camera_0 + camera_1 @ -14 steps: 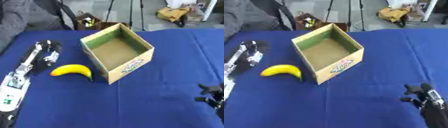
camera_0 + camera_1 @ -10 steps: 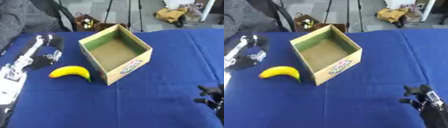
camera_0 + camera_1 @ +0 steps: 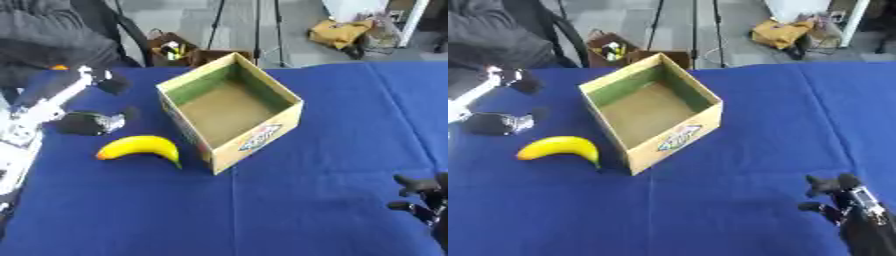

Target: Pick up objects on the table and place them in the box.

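Both head eyes look down, sharing the table (image 3: 289, 200).

The box (image 3: 229, 112) bears a printed label (image 3: 262, 137) on its near side, seemingly a logo, too blurred to read.

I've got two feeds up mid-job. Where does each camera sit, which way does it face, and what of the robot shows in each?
Left eye view: in the head, looking down at the blue table; left arm along the left edge, left hand beside the banana, right hand at the lower right corner.
Right eye view: same head, set slightly rightward; right hand shows more fully, left arm mostly cut off.
Shared: the open box, banana, table, same moment.
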Available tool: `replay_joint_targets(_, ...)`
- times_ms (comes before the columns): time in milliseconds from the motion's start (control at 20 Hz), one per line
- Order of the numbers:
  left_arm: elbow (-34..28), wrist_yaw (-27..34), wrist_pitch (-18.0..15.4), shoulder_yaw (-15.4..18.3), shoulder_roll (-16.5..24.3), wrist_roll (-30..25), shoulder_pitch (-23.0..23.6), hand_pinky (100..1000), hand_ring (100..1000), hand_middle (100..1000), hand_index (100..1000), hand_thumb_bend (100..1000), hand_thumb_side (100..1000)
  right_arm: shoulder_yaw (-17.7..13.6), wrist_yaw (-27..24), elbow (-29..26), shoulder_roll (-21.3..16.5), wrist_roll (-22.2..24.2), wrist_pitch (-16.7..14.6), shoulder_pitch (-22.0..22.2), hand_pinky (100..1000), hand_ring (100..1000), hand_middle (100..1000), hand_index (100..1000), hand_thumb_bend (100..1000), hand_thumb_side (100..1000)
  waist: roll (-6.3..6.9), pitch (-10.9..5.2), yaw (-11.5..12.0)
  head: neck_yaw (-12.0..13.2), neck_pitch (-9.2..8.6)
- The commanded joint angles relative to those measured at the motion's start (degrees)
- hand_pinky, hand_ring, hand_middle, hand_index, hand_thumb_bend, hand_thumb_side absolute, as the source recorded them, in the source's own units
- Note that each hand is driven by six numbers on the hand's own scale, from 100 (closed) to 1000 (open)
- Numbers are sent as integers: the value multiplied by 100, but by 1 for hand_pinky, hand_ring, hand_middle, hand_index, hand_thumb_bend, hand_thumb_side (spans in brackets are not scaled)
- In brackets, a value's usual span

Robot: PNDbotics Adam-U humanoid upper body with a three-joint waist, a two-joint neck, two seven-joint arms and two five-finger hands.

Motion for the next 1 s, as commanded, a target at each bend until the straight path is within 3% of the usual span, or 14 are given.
replay_joint_targets(50,41,-328,114,-71,216,3,-159,731,645,615,765,485,516,8,28,-54,-44,10,15,-49,649,964,538,624,100,773,-9,-96,-5,5,-59)
replay_joint_targets(600,544,-1461,159,-424,18,234,-339,708,601,587,754,508,467,25,57,-36,-19,19,34,-38,649,964,539,624,100,776,-10,-84,-39,32,-62)
replay_joint_targets(750,712,-1778,78,-475,-61,277,-347,711,599,586,754,442,395,20,60,-47,-24,17,28,-52,649,964,538,624,100,774,-12,-76,-44,29,-83)
replay_joint_targets(1000,977,-2300,-71,-525,-204,381,-355,713,606,594,760,403,371,21,63,-42,-11,15,39,-44,649,964,538,624,100,774,-19,-62,-48,33,-70)
